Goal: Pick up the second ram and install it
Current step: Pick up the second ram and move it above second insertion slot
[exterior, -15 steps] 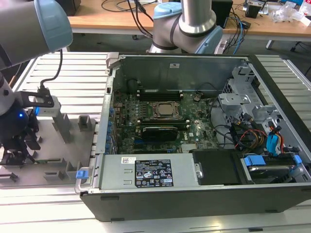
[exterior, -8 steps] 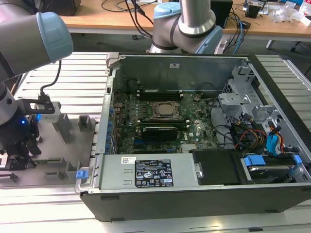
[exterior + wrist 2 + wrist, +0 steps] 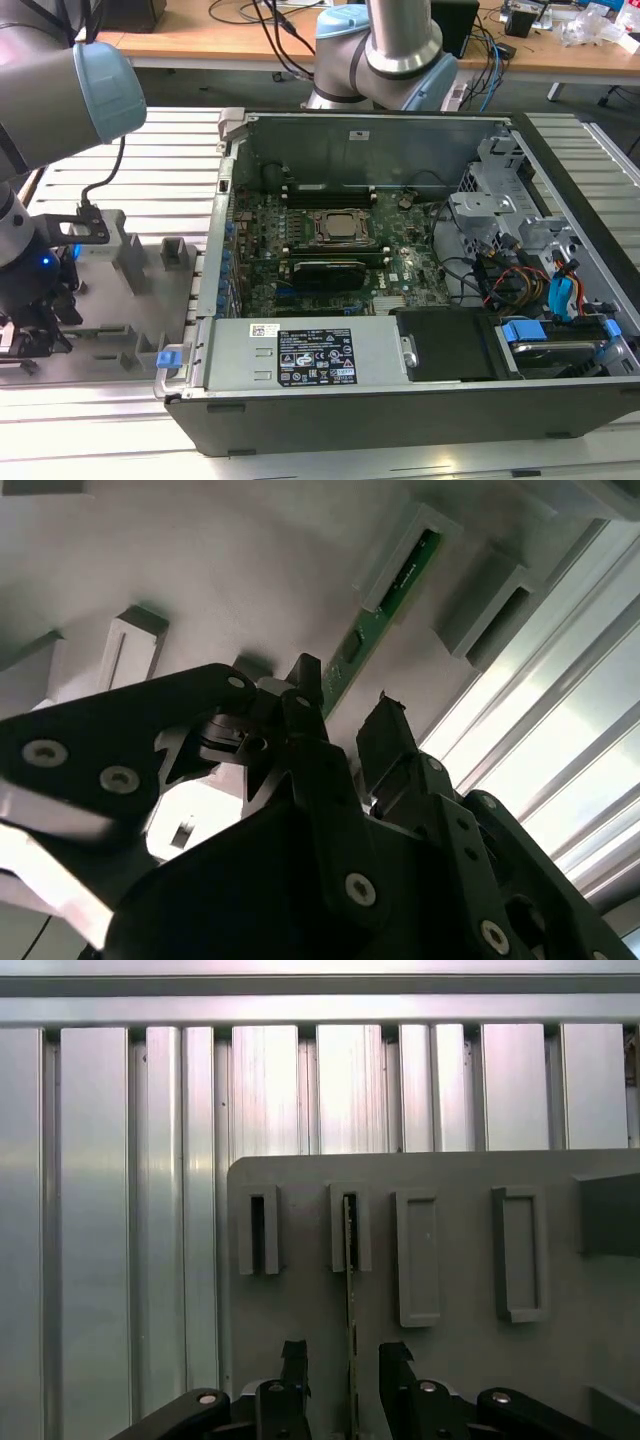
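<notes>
The second ram (image 3: 350, 1260) is a thin green stick standing on edge on the grey tray (image 3: 460, 1370), one end seated in a grey slotted block (image 3: 350, 1225). In the second wrist view the second ram (image 3: 385, 605) runs from that block towards my fingers. My gripper (image 3: 345, 1365) is open, with one black finger on each side of the stick and a gap on both sides. In the second wrist view the gripper (image 3: 345, 705) hangs just over the stick's near end. In the exterior view the gripper (image 3: 35, 340) is low over the tray (image 3: 100, 345) at that view's left.
The open computer case (image 3: 400, 400) lies to the exterior view's right of the tray, with the motherboard (image 3: 400, 270) and long black slots (image 3: 330, 190) inside. Grey blocks (image 3: 132, 262) stand up from the tray. Ribbed aluminium table (image 3: 120, 1210) surrounds it.
</notes>
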You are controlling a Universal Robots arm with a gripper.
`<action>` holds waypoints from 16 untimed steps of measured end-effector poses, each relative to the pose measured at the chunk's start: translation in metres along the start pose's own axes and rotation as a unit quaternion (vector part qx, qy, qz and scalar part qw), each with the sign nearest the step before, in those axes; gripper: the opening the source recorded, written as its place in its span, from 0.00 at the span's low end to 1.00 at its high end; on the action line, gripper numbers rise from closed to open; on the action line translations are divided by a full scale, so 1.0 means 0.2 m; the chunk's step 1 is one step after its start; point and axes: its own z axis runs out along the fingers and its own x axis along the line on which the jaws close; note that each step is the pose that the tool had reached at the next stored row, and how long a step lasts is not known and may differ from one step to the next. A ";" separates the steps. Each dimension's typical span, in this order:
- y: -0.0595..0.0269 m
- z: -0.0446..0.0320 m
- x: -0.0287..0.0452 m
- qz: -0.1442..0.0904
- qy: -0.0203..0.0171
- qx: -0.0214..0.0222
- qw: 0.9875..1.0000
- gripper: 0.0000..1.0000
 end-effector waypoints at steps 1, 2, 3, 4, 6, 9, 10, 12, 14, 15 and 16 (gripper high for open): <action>0.000 0.000 0.000 0.000 0.000 0.000 1.000 0.42; 0.000 0.001 0.000 0.000 0.000 0.000 1.000 0.41; 0.000 0.001 0.000 0.000 0.000 0.000 1.000 0.34; 0.000 0.001 0.000 0.000 0.000 0.000 1.000 0.34; 0.000 0.001 0.000 0.000 0.000 0.000 1.000 0.22; 0.000 0.002 0.000 0.000 0.000 0.000 1.000 0.13; 0.000 0.002 0.000 0.000 0.000 0.000 1.000 0.13; 0.000 0.002 0.000 0.000 0.000 0.000 1.000 0.13; 0.000 0.003 0.000 0.000 0.000 0.000 1.000 0.13; 0.000 0.004 0.000 0.000 0.000 0.000 1.000 0.13; 0.000 0.004 0.000 0.000 0.000 0.000 1.000 0.13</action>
